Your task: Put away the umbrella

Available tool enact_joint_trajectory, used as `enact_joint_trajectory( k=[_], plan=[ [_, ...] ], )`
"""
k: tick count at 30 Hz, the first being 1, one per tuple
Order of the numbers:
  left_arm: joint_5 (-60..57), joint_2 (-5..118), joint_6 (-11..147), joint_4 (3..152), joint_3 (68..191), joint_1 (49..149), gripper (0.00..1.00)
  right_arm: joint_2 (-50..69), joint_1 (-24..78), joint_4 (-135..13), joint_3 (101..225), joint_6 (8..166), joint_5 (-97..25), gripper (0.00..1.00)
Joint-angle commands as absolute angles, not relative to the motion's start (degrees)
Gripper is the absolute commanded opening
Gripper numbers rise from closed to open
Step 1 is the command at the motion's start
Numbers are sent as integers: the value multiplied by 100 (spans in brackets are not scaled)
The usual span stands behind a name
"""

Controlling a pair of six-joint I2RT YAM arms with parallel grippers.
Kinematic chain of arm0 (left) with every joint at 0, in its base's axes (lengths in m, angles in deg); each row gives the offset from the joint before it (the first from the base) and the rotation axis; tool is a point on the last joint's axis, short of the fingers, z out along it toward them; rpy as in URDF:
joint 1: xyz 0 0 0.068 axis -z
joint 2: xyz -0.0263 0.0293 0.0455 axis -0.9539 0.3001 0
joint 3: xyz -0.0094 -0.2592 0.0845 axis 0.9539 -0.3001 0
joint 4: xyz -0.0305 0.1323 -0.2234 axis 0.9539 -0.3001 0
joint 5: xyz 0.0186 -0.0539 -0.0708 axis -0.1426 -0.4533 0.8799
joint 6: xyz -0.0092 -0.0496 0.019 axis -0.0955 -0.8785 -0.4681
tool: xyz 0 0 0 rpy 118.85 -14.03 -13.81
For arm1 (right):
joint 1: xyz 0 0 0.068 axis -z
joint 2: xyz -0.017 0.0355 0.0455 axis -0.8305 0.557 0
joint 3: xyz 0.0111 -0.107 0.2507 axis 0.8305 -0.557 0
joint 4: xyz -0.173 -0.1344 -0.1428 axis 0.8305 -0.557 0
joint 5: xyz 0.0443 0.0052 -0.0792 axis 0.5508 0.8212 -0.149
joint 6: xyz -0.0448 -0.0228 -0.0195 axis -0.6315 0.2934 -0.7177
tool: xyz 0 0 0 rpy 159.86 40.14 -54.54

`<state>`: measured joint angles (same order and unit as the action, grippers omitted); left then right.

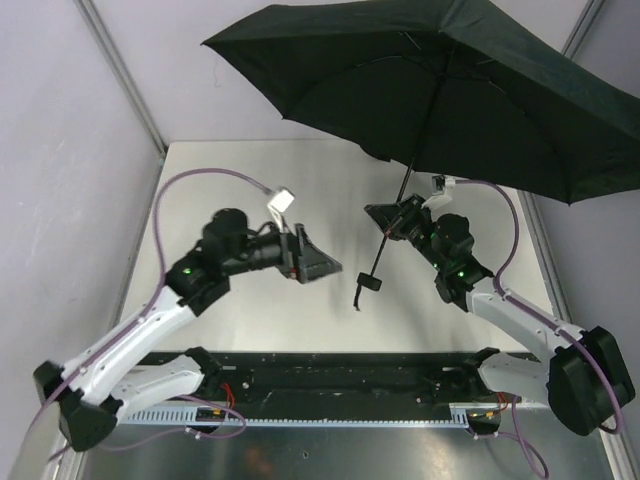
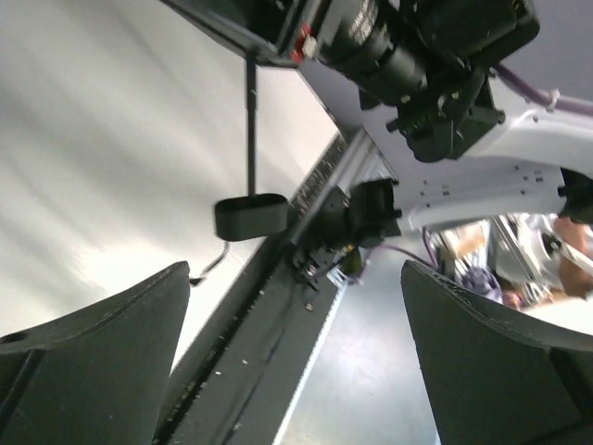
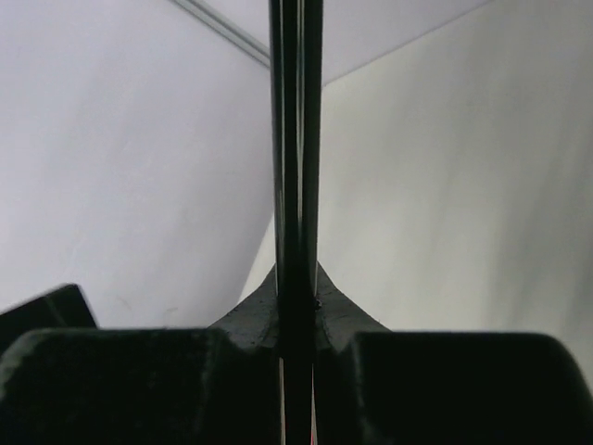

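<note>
Pinching the slim shaft (image 3: 295, 139) of the open umbrella (image 1: 470, 90), the right gripper (image 1: 393, 222) has the black canopy (image 1: 330, 60) spread above it and the handle (image 1: 369, 282) dangling just below. Beside that handle, not touching, the left gripper (image 1: 318, 262) hangs with fingers (image 2: 93, 371) spread wide and empty over the table (image 1: 300, 170).

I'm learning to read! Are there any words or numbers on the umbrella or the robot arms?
No text can be read anywhere.
umbrella: plain black, no words or logo showing.
left arm and right arm: no label or number that can be made out.
clutter past the table in the left wrist view: too blurred to read.
</note>
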<state>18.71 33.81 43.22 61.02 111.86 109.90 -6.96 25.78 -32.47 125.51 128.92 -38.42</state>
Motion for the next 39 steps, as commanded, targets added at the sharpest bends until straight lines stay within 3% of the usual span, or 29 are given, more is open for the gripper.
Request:
enact_joint_trajectory(
  k=[1,6,14,18,29,35,37,39],
  plan=[
    [1722,3732,3877,7564,10997,11641,99,-979,2438,-1853,12361,13061,-3787,0],
    [1857,4452,3578,8619,10643,11799,99,-1086,2156,-1842,12311,13073,-3816,0],
    [1872,5253,3828,8865,10739,11959,95,-1222,1984,-1714,12258,13255,-3587,0],
    [2014,5401,3757,9039,10706,12014,79,-1201,1963,-1341,12107,13385,-3488,0],
    [2150,5520,3866,9237,10720,12063,52,-1346,1953,-1177,11962,13554,-3572,0],
    [2376,5780,3927,9286,10866,12067,23,-1426,1954,-1236,11962,13793,-3540,0],
    [2353,5776,3975,9287,10881,12069,9,-1462,1951,-1297,11968,13797,-3591,0],
    [2207,5709,4062,9287,10841,12070,2,-1496,1950,-1343,11969,13756,-3641,0]
  ],
)
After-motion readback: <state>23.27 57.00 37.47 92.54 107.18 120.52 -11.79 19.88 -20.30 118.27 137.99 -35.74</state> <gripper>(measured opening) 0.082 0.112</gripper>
